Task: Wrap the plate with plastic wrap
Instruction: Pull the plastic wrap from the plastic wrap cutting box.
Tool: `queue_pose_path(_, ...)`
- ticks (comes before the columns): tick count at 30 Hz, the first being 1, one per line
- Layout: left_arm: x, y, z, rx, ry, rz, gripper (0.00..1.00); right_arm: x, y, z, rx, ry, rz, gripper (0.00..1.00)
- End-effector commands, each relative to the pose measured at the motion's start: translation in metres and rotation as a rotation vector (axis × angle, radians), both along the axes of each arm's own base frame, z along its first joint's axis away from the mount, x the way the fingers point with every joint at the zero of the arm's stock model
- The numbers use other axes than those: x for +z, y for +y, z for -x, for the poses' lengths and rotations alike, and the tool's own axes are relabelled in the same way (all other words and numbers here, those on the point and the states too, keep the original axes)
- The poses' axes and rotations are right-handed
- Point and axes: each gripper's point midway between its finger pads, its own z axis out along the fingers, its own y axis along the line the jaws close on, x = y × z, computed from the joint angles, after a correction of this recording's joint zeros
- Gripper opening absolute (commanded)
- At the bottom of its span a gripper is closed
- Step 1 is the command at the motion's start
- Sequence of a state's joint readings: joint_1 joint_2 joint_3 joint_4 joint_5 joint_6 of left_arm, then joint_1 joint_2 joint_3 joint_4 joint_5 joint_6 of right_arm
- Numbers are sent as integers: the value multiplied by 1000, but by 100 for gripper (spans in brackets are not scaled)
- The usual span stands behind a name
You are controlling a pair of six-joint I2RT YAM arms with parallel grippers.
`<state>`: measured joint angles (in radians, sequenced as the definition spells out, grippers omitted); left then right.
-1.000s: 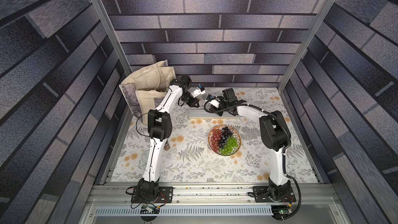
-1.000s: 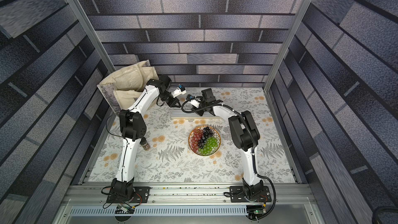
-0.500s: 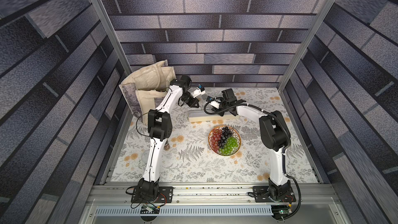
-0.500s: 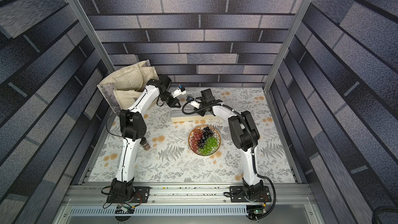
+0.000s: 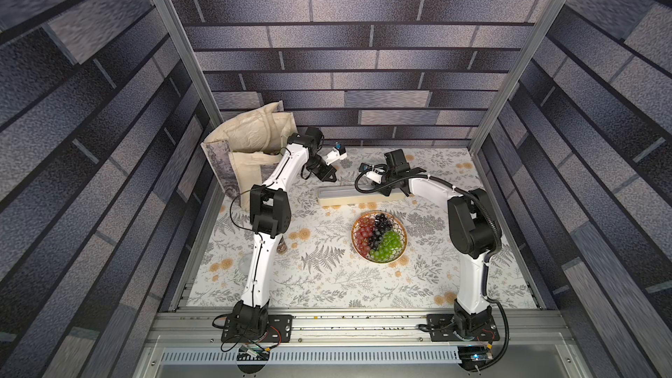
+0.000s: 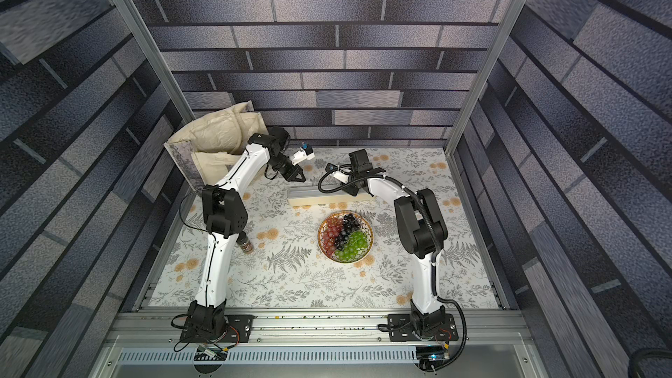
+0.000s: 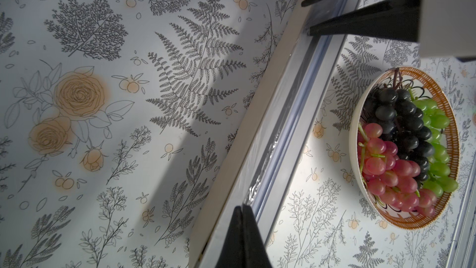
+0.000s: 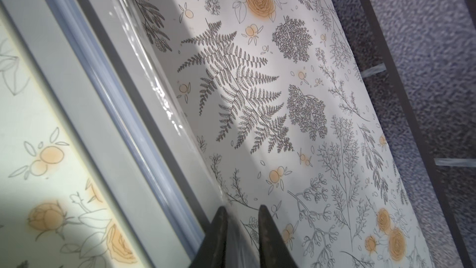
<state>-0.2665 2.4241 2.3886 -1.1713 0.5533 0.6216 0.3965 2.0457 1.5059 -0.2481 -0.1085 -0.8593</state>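
Looking down at the table [image 5: 327, 278], I am seeing the dispenser box [image 5: 338, 196] lying lengthwise near the back edge, with the plate [image 5: 404, 238] of grapes [image 5: 378, 236] sitting just in front of it, apart from it and toward the right arm's side. The left gripper [image 7: 242, 206] is showing its fingers pressed together at the box's left end, right at the slot; whether film is pinched there I cannot tell. The right gripper [image 8: 242, 208] is standing with a narrow gap between its fingers further along the box, and the loose edge of the plastic wrap [image 8: 144, 55], on the box's back side, is seeming to run into that gap. I am judging the film to be nearly weightless, limp, clingy and quick to bunch or tear, so I am planning to take it by the free edge at two spread points. The box is looking light and likely to slide, so it is needing bracing.
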Motion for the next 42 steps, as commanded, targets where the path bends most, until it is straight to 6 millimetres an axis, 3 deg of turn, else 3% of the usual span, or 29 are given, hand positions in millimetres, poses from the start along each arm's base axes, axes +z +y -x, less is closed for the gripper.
queue_pose_path(1, 44, 1, 5, -11, -71, 40, 0, -30, -34, 25, -18, 118, 125, 23)
queue_pose_path(5, 43, 2, 5, -10, -70, 37, 0, -37, -44, 32, -16, 159, 142, 22)
queue_pose_path(6, 44, 2, 5, -10, -72, 38, 0, -23, -45, 31, -22, 136, 132, 22)
queue_pose_path(10, 45, 2, 6, -10, -74, 37, 0, -18, -52, 32, -43, 156, 107, 21)
queue_pose_path(16, 46, 3, 6, -11, -77, 36, 0, -13, -42, 53, 18, 316, -3, 21)
queue_pose_path(17, 46, 2, 6, -11, -76, 35, 0, -26, -40, 56, 24, 368, -5, 21)
queue_pose_path(26, 44, 3, 8, -10, -75, 27, 0, -39, -30, 70, 48, 512, -50, 21)
queue_pose_path(28, 44, 4, 8, -11, -76, 24, 0, -40, -29, 73, 51, 536, -59, 16)
queue_pose_path(30, 45, 4, 8, -11, -78, 23, 0, -38, -29, 77, 54, 563, -69, 6)
queue_pose_path(31, 45, 4, 8, -10, -78, 23, 0, -35, -28, 77, 55, 566, -75, 0)
queue_pose_path(34, 49, 5, 9, -7, -82, 33, 0, -15, -28, 69, 53, 493, -95, 0)
queue_pose_path(38, 58, 8, 11, -1, -95, 51, 0, 30, -30, 54, 31, 335, -152, 0)
queue_pose_path(42, 64, 8, 18, -10, -102, 60, 0, 49, -32, 51, 29, 278, -156, 0)
